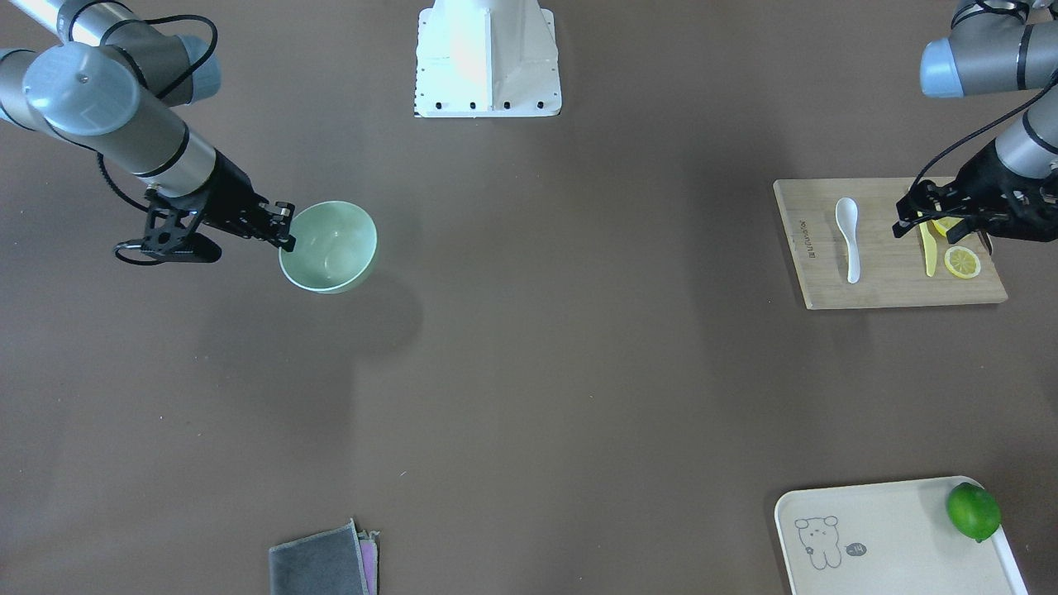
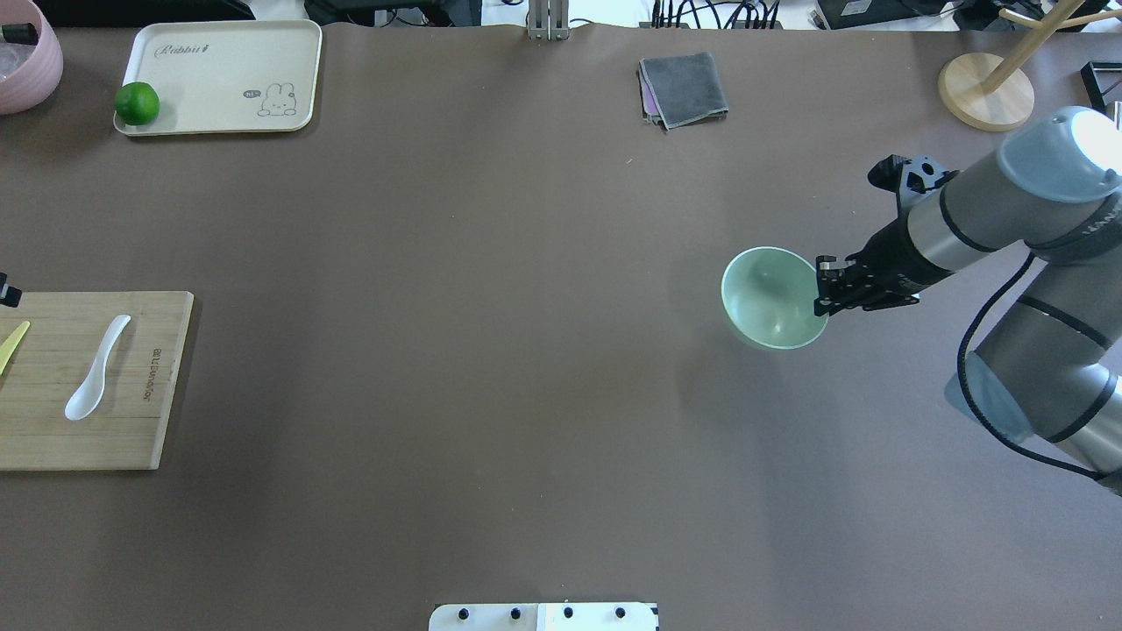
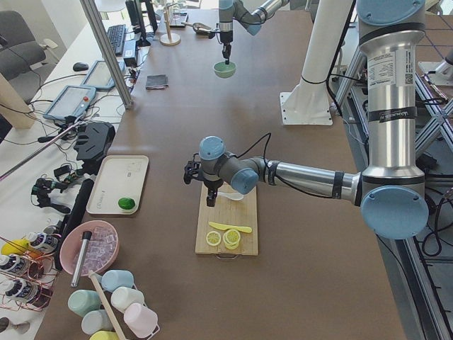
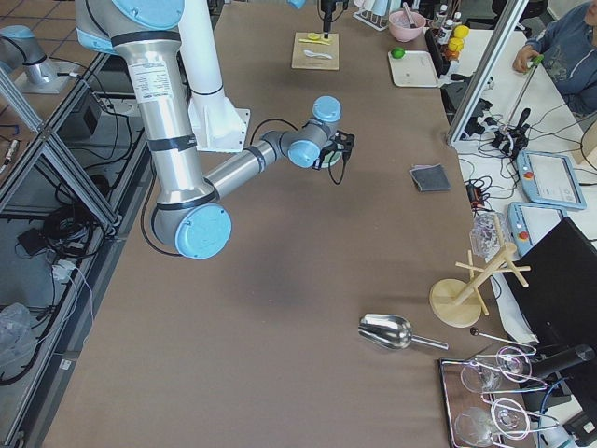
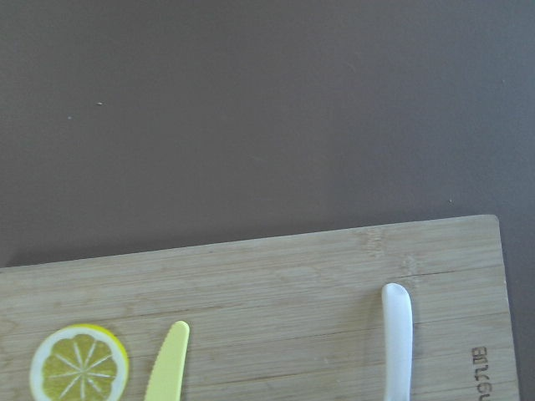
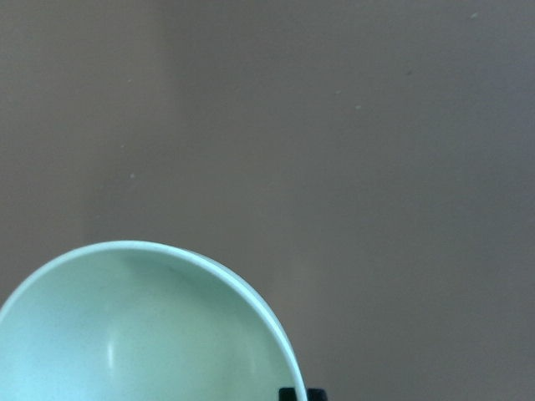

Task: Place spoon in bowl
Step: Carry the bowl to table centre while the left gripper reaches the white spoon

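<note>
The white spoon point(image 1: 848, 235) lies on a bamboo cutting board point(image 1: 888, 285), scoop toward the robot; it also shows in the overhead view point(image 2: 96, 368) and its handle end in the left wrist view point(image 5: 397, 334). My left gripper point(image 1: 905, 216) hovers open over the board's outer side, above the yellow knife point(image 1: 929, 248), apart from the spoon. My right gripper point(image 1: 285, 227) is shut on the rim of the mint-green bowl point(image 1: 331, 246) and holds it a little above the table. The bowl point(image 2: 771, 298) is empty.
A lemon slice point(image 1: 962, 262) lies on the board beside the knife. A cream tray point(image 1: 884, 537) with a lime point(image 1: 973, 511) stands on the far left side. A folded grey cloth point(image 1: 322, 562) lies at the far edge. The robot's base point(image 1: 488, 58) is at the near middle.
</note>
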Robot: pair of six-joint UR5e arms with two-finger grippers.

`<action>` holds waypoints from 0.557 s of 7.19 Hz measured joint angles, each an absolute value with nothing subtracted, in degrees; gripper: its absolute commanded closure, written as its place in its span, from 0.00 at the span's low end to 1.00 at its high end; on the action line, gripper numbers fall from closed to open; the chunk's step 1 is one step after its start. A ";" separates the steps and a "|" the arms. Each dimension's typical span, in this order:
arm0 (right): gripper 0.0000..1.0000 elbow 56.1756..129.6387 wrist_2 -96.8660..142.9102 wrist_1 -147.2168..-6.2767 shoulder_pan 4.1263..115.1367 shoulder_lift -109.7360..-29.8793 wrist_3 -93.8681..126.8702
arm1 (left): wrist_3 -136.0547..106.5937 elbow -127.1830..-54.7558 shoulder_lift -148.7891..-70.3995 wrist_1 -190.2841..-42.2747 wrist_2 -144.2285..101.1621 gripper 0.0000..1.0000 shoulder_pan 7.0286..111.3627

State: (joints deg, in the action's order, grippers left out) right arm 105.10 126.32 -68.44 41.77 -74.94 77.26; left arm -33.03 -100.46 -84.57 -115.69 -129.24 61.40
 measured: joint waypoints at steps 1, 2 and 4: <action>1.00 105.29 124.34 -68.45 39.06 -73.26 80.14 | -34.49 -100.22 -85.30 -116.34 -127.39 0.18 58.76; 1.00 105.34 122.59 -68.46 36.80 -72.06 81.94 | -35.49 -99.77 -85.76 -116.87 -125.97 0.22 56.74; 1.00 105.33 120.58 -68.47 33.73 -70.67 82.94 | -36.13 -99.04 -86.54 -117.17 -124.83 0.25 54.20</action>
